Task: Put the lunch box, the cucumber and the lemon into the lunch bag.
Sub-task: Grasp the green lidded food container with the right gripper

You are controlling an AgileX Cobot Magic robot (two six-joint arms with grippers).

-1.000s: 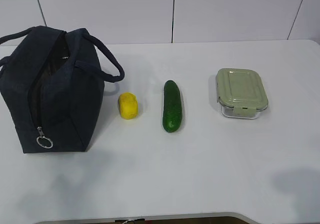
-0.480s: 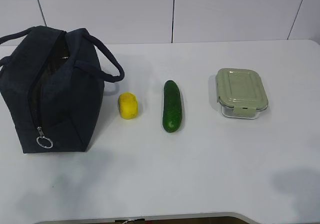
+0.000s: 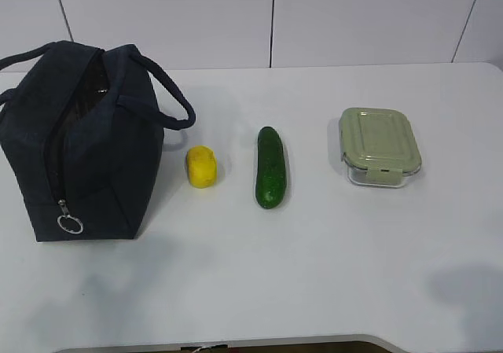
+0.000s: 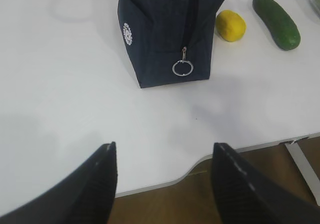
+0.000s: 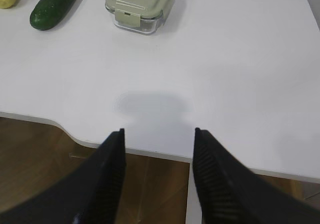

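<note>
With nothing packed yet, the lunch box (image 5: 141, 7) sits ahead and left of the spread, empty right gripper (image 5: 159, 176), while the left gripper (image 4: 162, 181) (jaws also apart) faces the lunch bag (image 4: 167, 32).

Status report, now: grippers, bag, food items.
Both grippers open, empty, at table's near edge. Bag unzipped; lemon, cucumber, lunch box on table. Nothing in the way.
</note>
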